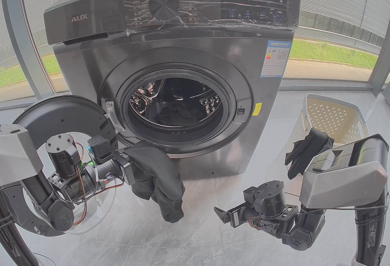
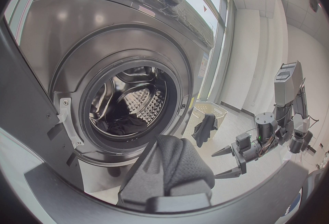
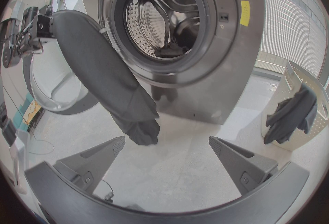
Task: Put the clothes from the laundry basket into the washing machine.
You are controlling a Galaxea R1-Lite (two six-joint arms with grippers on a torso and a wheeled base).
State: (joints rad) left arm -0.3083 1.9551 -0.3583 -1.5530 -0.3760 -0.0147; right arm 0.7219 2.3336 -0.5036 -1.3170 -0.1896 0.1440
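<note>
My left gripper (image 1: 126,168) is shut on a dark grey garment (image 1: 158,181) that hangs just below and left of the washing machine's round opening (image 1: 174,106). In the left wrist view the cloth (image 2: 178,163) is bunched over the fingers. Dark clothes (image 1: 178,114) lie inside the drum. The white laundry basket (image 1: 337,116) stands tilted to the right of the machine, with a black garment (image 1: 306,151) draped over its front rim. My right gripper (image 1: 221,214) is open and holds nothing, low over the floor in front of the machine, also seen as the gripper (image 3: 166,141).
The washing machine (image 1: 174,51) stands in front of glass walls. Its round door (image 1: 61,116) is swung open to the left, behind my left arm. Bare tiled floor (image 1: 203,238) lies in front of the machine.
</note>
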